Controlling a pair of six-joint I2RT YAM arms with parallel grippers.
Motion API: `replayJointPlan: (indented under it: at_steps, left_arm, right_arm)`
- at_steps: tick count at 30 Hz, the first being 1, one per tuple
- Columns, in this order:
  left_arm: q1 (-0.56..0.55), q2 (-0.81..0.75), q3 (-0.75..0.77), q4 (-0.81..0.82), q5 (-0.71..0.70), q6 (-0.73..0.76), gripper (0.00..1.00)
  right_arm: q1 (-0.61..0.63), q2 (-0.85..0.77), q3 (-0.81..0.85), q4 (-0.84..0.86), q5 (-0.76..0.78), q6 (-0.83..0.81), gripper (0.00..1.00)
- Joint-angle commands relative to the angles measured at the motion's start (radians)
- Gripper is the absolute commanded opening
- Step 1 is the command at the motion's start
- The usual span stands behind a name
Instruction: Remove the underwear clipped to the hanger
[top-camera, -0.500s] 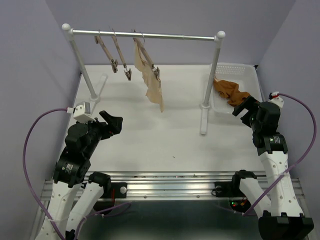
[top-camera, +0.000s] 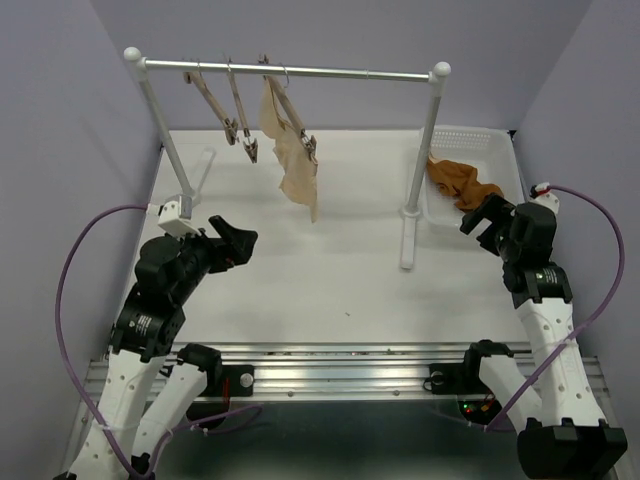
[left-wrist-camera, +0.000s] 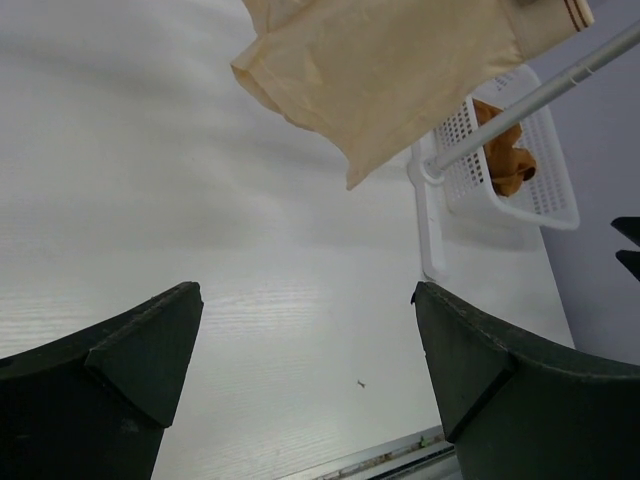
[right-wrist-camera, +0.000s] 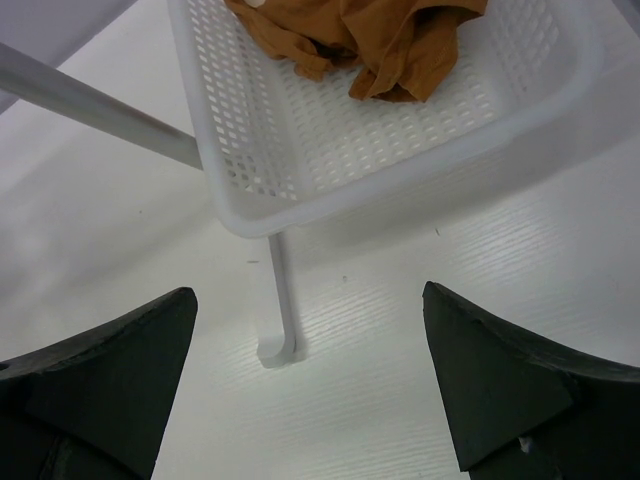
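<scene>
The pale beige underwear (top-camera: 293, 160) hangs clipped to a wooden hanger (top-camera: 291, 118) on the rack's rail (top-camera: 300, 70). It also shows at the top of the left wrist view (left-wrist-camera: 400, 70). My left gripper (top-camera: 233, 243) is open and empty, low and left of the underwear, apart from it. My right gripper (top-camera: 483, 221) is open and empty, just in front of the white basket (top-camera: 495, 140). In the wrist views the left gripper (left-wrist-camera: 308, 330) and the right gripper (right-wrist-camera: 310, 340) hold nothing.
Two bare wooden hangers (top-camera: 225, 105) hang left of the underwear. An orange-brown cloth (top-camera: 462, 182) lies in the basket, also in the right wrist view (right-wrist-camera: 380, 40). The rack's right post (top-camera: 420, 160) and foot (right-wrist-camera: 280, 345) stand between basket and table centre.
My left gripper has moved slightly right toward the underwear. The underwear and hangers have swung slightly left. My right gripper has barely moved.
</scene>
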Motion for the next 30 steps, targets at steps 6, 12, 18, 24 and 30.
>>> replayJointPlan:
  at_steps: [6, 12, 18, 24, 30]
  left_arm:
    - [0.002, 0.125, 0.235, 0.208, 0.26, -0.033, 0.99]
    - [0.0, 0.198, 0.34, 0.266, 0.28, -0.042, 0.99]
    - [-0.001, 0.272, 0.399, 0.309, 0.273, -0.045, 0.99]
    - [-0.03, 0.398, 0.476, 0.332, 0.276, -0.054, 0.99]
    - [-0.144, 0.523, 0.589, 0.356, 0.135, -0.039, 0.99]
  right_arm:
    - [-0.006, 0.008, -0.006, 0.064, -0.036, -0.035, 1.0]
    - [-0.006, 0.013, -0.002, 0.121, -0.207, -0.099, 1.0]
    - [-0.006, 0.074, 0.046, 0.146, -0.396, -0.139, 1.0]
    - [-0.006, 0.14, 0.086, 0.184, -0.488, -0.152, 1.0]
    - [-0.006, 0.193, 0.09, 0.204, -0.514, -0.147, 1.0]
